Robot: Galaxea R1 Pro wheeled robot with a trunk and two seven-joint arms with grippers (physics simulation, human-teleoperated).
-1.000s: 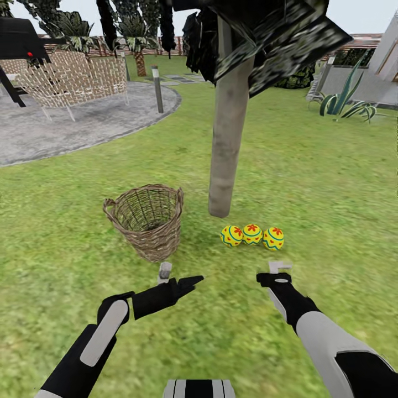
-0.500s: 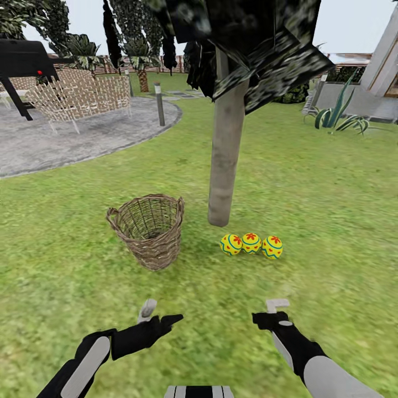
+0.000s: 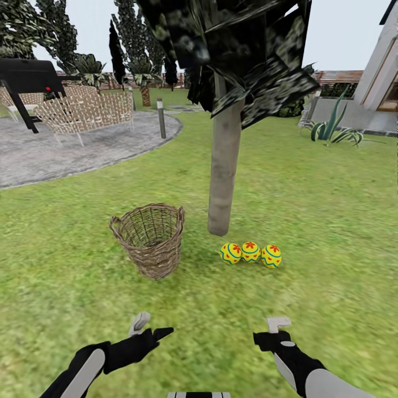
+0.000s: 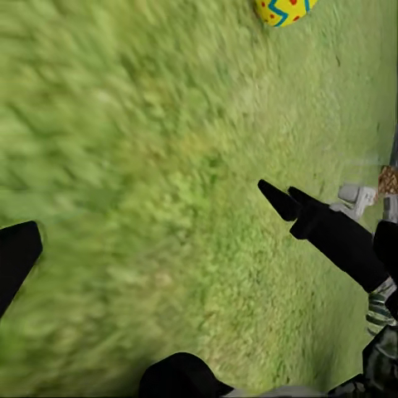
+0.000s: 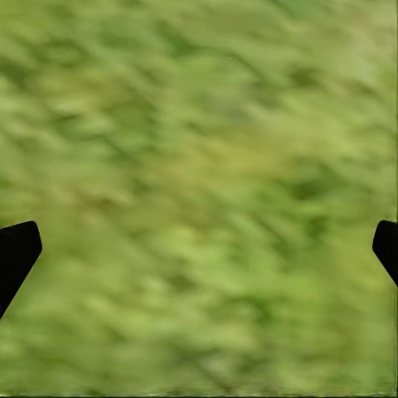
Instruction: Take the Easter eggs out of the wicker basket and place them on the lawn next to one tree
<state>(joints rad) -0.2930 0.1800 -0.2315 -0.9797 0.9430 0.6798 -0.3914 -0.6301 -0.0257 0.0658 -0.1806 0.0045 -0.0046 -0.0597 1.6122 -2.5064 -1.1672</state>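
Eggs: all three Easter eggs [image 3: 250,253] sit in a row on the lawn [image 3: 309,210], touching each other, just beside the base of the tree [image 3: 224,166] trunk on its near-right side. Wicker basket [image 3: 149,239] stands upright on the grass left of the trunk, close to it but apart; the part of its inside that can be seen shows no eggs. Left claw [image 3: 148,326] is low over the grass in front of the basket, fingers spread, nothing between them. Right claw [image 3: 275,329] is low over the grass in front of the eggs, also spread wide and empty; right wrist view has a dark fingertip at each edge with only blurred grass between. Left wrist view catches one egg [image 4: 284,10] at the frame edge.
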